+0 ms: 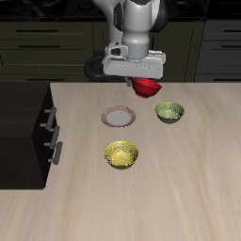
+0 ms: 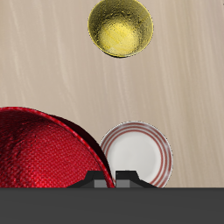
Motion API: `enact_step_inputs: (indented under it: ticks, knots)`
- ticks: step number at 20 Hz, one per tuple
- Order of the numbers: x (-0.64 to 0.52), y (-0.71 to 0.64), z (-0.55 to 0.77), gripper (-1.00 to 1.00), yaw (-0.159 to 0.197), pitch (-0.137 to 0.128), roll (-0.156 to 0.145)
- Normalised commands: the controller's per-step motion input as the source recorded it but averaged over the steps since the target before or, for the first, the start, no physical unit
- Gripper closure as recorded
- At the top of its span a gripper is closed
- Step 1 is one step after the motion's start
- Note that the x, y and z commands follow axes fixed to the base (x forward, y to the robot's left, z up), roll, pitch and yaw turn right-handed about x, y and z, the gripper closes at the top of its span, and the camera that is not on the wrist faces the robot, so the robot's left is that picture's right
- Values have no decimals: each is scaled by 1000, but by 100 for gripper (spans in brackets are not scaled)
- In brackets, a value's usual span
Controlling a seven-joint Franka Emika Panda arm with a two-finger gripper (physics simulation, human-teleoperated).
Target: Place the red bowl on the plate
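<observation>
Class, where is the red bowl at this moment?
The red bowl hangs in the gripper above the table, behind and beside the plate, near the olive-green bowl.

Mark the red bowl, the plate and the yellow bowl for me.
red bowl (image 2: 39, 149), wrist view, on its textured outer wall.
plate (image 1: 119, 116), exterior view, on its pale centre.
yellow bowl (image 1: 122, 154), exterior view, on its inside.

One cam looks down from high out front at the whole worktop (image 1: 188, 188), wrist cam stares straight down up close; both catch the plate (image 1: 119, 117) and yellow bowl (image 1: 122, 154).
</observation>
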Motion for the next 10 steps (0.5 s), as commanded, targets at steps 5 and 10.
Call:
enact_step_inputs:
  ticks: [5, 10]
  knots:
    - [-161, -133, -60, 100, 23, -1, -2]
    - [-114, -154, -19, 100, -21, 0, -30]
